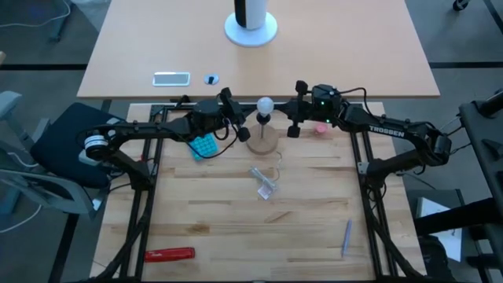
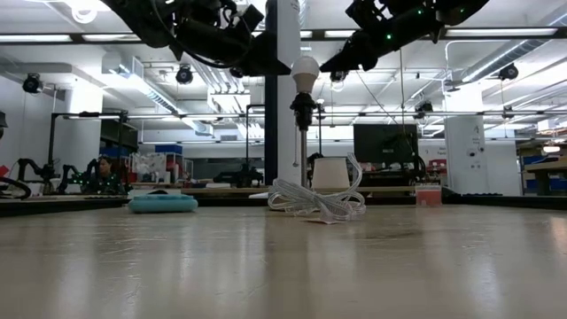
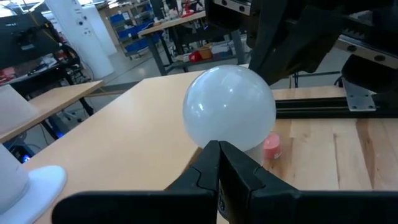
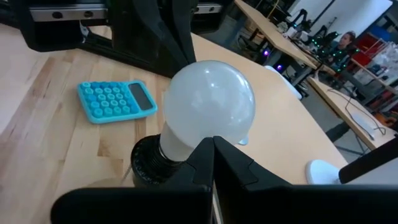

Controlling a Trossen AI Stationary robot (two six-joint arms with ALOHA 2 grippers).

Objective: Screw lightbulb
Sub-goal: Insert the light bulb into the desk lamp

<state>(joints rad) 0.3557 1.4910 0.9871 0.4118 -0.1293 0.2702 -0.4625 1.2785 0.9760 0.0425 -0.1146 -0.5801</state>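
Note:
The lightbulb [image 1: 265,104] is a white globe standing upright in the black socket [image 4: 146,163] of a small lamp. The lamp's thin stem rises from a round wooden disc [image 1: 263,143]. The low view shows the lightbulb [image 2: 306,71] high above the table. My left gripper [image 1: 250,116] is shut and level, its tips at the globe's lower left side [image 3: 219,149]. My right gripper [image 1: 280,110] is shut too and comes from the right, its tips at the globe's lower side [image 4: 213,146]. The bulb's screw base is hidden in the socket. My left gripper points its shut fingertips [image 3: 211,163] level at the globe's lower part [image 3: 230,134] from the table's left; I cannot tell whether they touch it. My right gripper points its shut fingertips [image 4: 205,160] at the globe's underside [image 4: 208,127] from the table's right, slanting slightly down; whether they touch cannot be told.
A blue calculator [image 1: 204,146] lies left of the disc and a bundled clear cord [image 1: 265,182] just in front of it. A small pink round thing [image 1: 321,127] sits under my right arm. A red-handled tool [image 1: 169,254] and a grey pen [image 1: 346,237] lie near the front edge.

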